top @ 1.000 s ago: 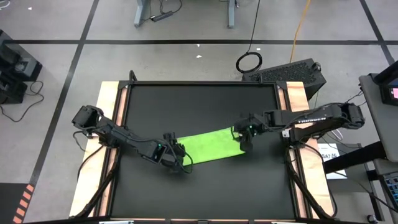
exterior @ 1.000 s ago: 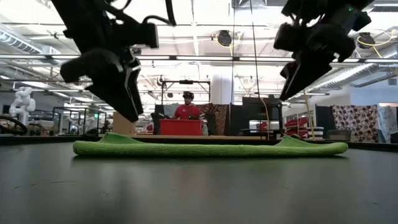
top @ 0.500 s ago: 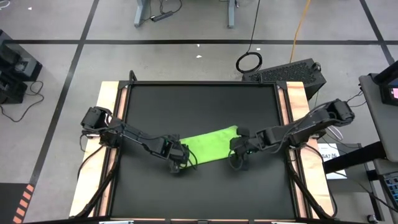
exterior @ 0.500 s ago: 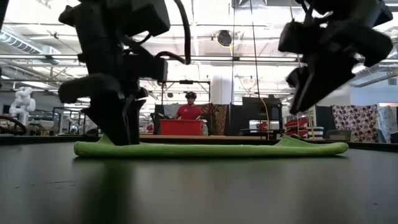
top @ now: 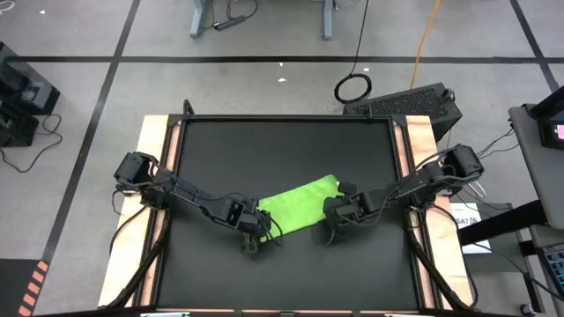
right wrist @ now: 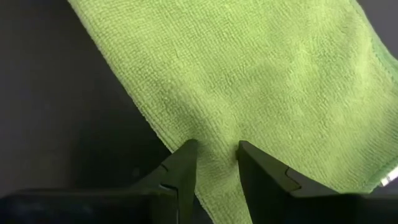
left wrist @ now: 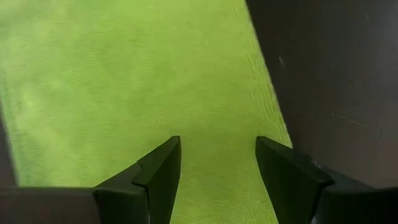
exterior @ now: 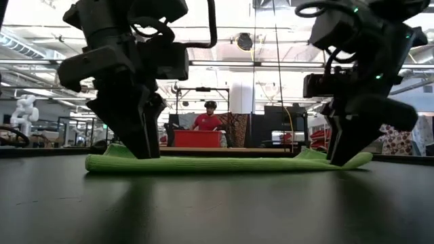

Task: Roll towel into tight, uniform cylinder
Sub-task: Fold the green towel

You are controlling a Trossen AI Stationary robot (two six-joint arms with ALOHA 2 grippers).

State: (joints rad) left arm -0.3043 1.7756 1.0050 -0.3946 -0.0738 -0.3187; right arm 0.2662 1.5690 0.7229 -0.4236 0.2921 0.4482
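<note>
The lime-green towel [top: 295,204] lies flat on the black mat [top: 282,145], slanting from near left to far right; it also shows in the low view [exterior: 224,163]. My left gripper [top: 252,236] points down at the towel's left end, open, with its fingertips on the cloth [left wrist: 217,155]. My right gripper [top: 334,220] points down at the towel's right end [exterior: 342,160], and its fingers have closed on a small pucker of cloth [right wrist: 214,152]. My left gripper comes from above and sets its two open fingertips [left wrist: 163,163] on the towel's top, close to its edge [left wrist: 264,106] at the left end. The cloth lies flat on the mat under them. My right gripper pinches a small pucker of the towel [right wrist: 214,134] between its two fingers, right beside the towel's edge [right wrist: 155,134] at the right end. The fingers come from above, pointing down. The towel stays on the mat.
The mat sits in a wooden frame [top: 157,150] on the table. Bare mat [top: 282,273] lies on the near side of the towel. In the low view a person [exterior: 207,120] sits far behind the table.
Both grippers have come down onto the towel and moved toward the table's near edge. My left gripper has turned to point straight down at the left end. My right gripper has gone from the towel's far right corner to its near right edge. The towel's two ends have drawn in slightly.
</note>
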